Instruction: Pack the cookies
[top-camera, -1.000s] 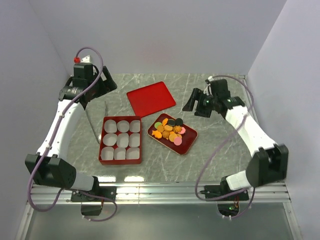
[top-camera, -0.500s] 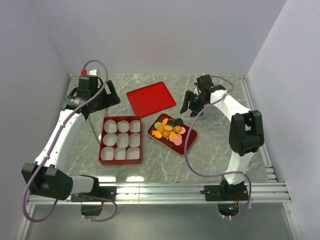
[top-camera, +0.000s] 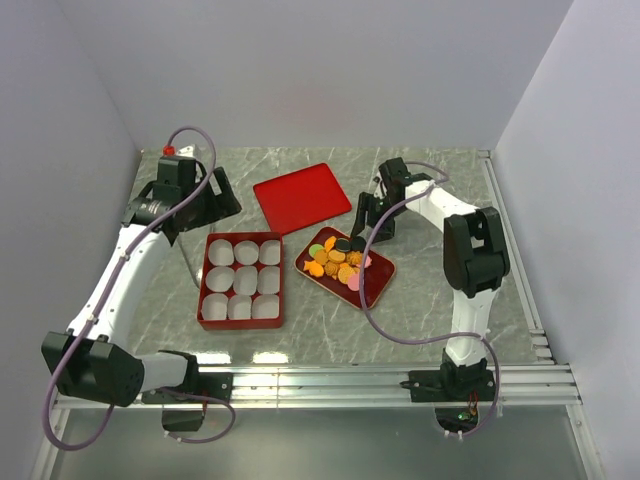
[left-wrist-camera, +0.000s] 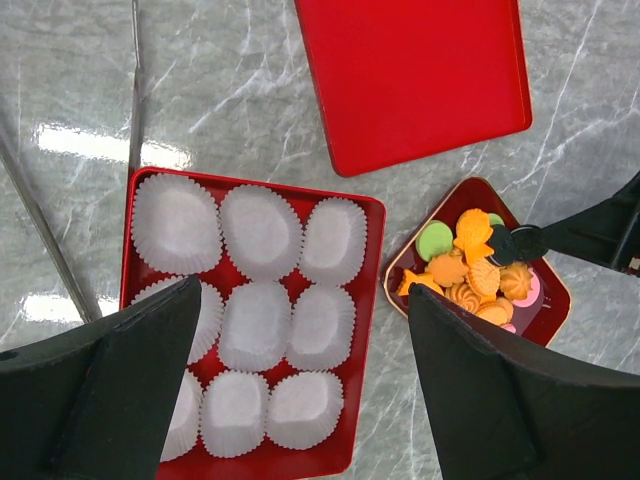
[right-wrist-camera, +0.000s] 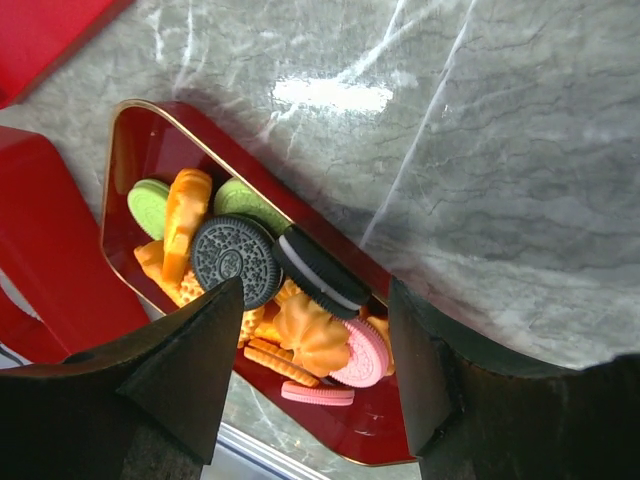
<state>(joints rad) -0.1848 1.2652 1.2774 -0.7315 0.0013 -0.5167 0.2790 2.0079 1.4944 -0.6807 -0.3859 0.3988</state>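
Observation:
The cookies (top-camera: 341, 263) are piled in a small dark red tray (top-camera: 378, 288): orange, green, pink and black pieces. My right gripper (top-camera: 362, 222) hangs over the tray's far corner, open. In the right wrist view its jaws (right-wrist-camera: 315, 298) straddle a black sandwich cookie (right-wrist-camera: 322, 268), an orange swirl cookie (right-wrist-camera: 310, 335) and a pink one (right-wrist-camera: 365, 352), gripping none. My left gripper (top-camera: 207, 197) is open above the far end of the red box (top-camera: 207, 322) of white paper cups (left-wrist-camera: 258, 230). Its own view (left-wrist-camera: 302, 292) shows the cups empty and the cookies (left-wrist-camera: 470, 270) to the right.
A flat red lid (top-camera: 301, 196) lies behind the box and tray, also in the left wrist view (left-wrist-camera: 415, 75). Thin metal tongs (top-camera: 182, 248) lie left of the box. Walls close in on three sides. A metal rail (top-camera: 320, 378) runs along the near edge.
My right gripper has come down and slightly left to the cookie tray, its jaws narrowing somewhat. The left gripper has drifted slightly right, toward the box.

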